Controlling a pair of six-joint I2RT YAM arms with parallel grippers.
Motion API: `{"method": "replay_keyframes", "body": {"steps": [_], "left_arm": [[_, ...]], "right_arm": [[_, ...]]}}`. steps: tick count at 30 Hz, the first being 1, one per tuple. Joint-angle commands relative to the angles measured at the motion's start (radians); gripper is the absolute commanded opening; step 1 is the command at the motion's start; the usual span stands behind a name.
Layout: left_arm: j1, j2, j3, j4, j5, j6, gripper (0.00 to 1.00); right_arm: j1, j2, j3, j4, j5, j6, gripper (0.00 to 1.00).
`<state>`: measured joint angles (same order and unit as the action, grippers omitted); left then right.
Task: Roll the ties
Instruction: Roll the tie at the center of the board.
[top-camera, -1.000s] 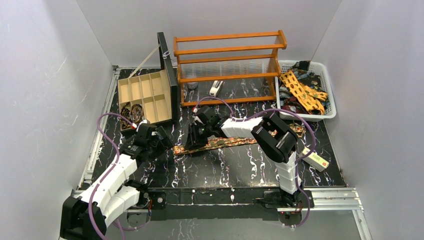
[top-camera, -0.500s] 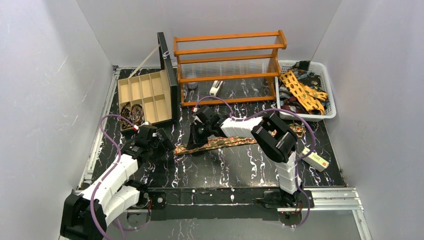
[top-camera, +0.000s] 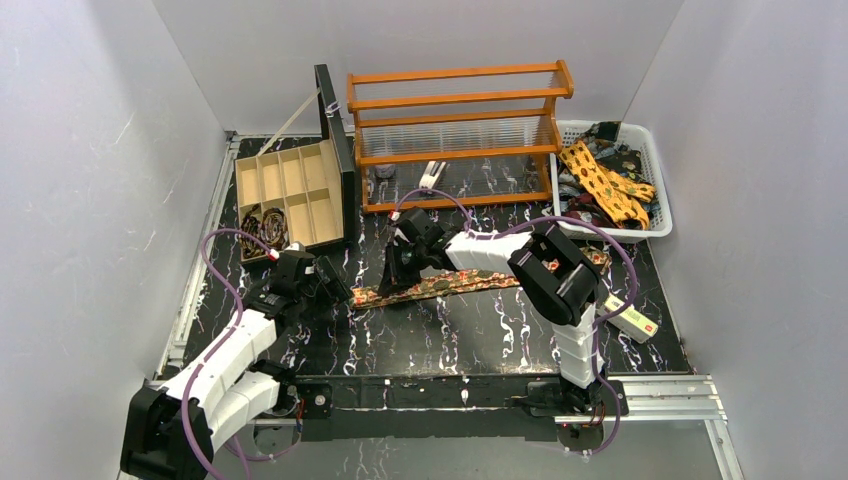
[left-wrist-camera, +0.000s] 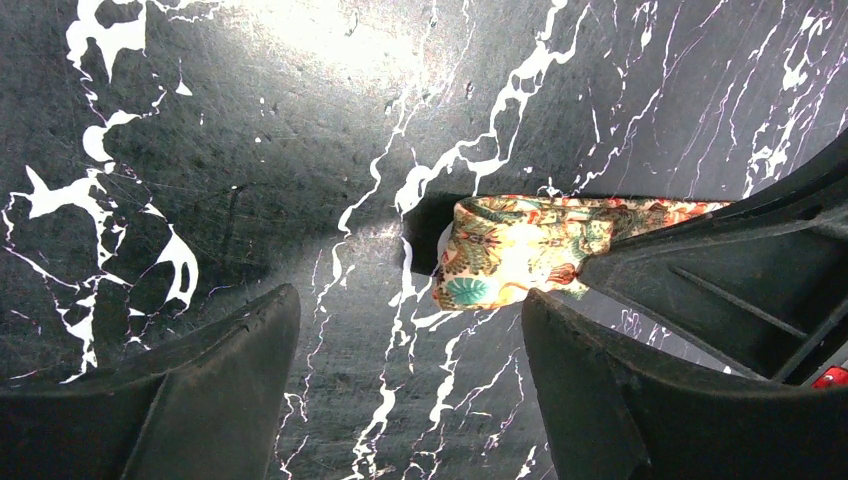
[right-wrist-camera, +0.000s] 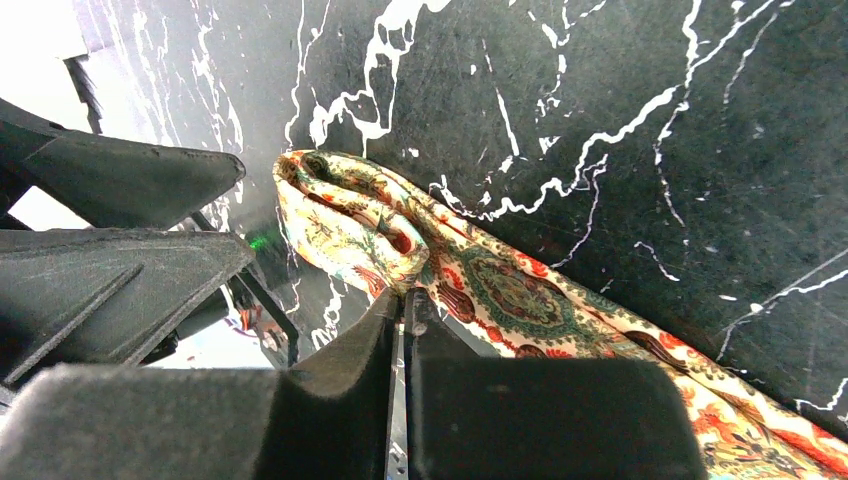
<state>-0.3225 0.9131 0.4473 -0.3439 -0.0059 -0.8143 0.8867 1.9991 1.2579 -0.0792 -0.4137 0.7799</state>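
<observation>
Right tool (right-wrist-camera: 405, 300): my two fingers are pressed together and pinch a fold of the tie (right-wrist-camera: 350, 225), close to its left end.
Left tool (left-wrist-camera: 408, 310): spread wide and low over the counter (left-wrist-camera: 250, 150), holding nothing; the tie end lies just beyond the gap.
Tie: a brown-red strip with gold-green pattern, lying from left to right across the middle of the counter.
Other ties (top-camera: 600, 180): heaped in the white basket (top-camera: 658, 175), far right.

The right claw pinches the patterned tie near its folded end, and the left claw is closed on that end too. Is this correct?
No: the left claw is open, gripping nothing, as the left wrist view shows. The right claw does pinch the tie.
</observation>
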Motion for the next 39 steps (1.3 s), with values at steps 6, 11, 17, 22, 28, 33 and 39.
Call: {"method": "replay_keyframes", "body": {"steps": [6,11,17,22,28,33,39], "left_arm": [[0.004,0.003,-0.046,0.064,0.072,0.026,0.75],[0.005,0.006,-0.079,0.140,0.106,0.015,0.72],[0.005,0.023,-0.109,0.204,0.118,-0.008,0.68],[0.005,0.049,-0.117,0.238,0.094,-0.020,0.59],[0.005,0.082,-0.138,0.336,0.122,-0.022,0.59],[0.005,0.097,-0.156,0.331,0.101,-0.028,0.42],[0.004,0.098,-0.178,0.366,0.095,-0.035,0.38]], "right_arm": [[-0.006,-0.015,0.021,-0.046,0.010,-0.034,0.13],[-0.008,0.023,0.036,-0.039,-0.011,-0.035,0.15],[-0.007,0.046,0.045,-0.039,-0.011,-0.040,0.17],[-0.008,0.046,0.053,-0.045,-0.002,-0.045,0.17],[-0.008,0.055,0.067,-0.055,-0.001,-0.051,0.18],[-0.009,0.061,0.079,-0.059,0.002,-0.055,0.20],[-0.009,0.078,0.101,-0.086,0.015,-0.067,0.20]]}}
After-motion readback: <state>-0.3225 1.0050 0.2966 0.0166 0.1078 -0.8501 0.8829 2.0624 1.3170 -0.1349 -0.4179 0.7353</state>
